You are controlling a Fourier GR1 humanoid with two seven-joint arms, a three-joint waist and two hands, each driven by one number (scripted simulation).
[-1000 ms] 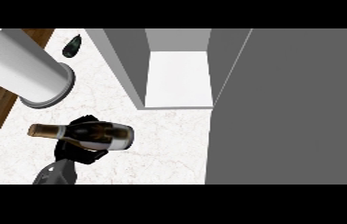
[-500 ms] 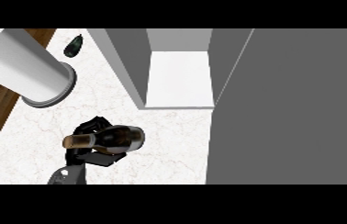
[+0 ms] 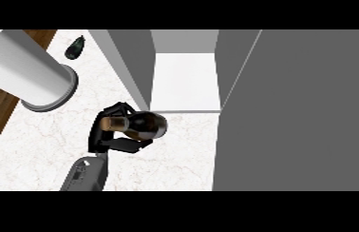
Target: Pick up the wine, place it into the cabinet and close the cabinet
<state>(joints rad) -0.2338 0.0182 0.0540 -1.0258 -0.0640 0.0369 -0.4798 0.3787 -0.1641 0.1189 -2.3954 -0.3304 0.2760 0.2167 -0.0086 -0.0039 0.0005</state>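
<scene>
**Wine bottle held up near the open cabinet**

At the far left edge of the frame runs a strip of brown wood [image 3: 20, 69], just beside the white marble counter [image 3: 42, 150]. The counter has thin pale veins in it and looks smooth and hard.

In the upper left, a big grey cylinder [image 3: 32, 72], round like a pipe, stands on the counter. This is not part of the robot. Its top does not show, so I cannot tell what it is.

Just right of that cylinder, near the top, lies a small dark pointed thing [image 3: 76, 46]. It is too small to name.

Lower down, a grey forearm [image 3: 84, 175] comes up from the bottom edge. Its black robot hand [image 3: 112, 136] is curled tight round the dark glass wine bottle [image 3: 144, 124]. The bottle looks round and shiny, with a tan cork end [image 3: 113, 123] facing us. We see it at a slant, so I judge it is being held tilted, not yet upright. Holding it upright would let it stand on the shelf.

Right of the bottle is the grey cabinet [image 3: 133, 64] with flat, plain walls. Inside it is a bare white shelf floor [image 3: 186, 81]. The bottle is just at the cabinet's lower left corner, not yet inside.

On the right side of the frame stands the wide grey cabinet door [image 3: 294, 112], swung open. It must stay open until the bottle is in.
</scene>
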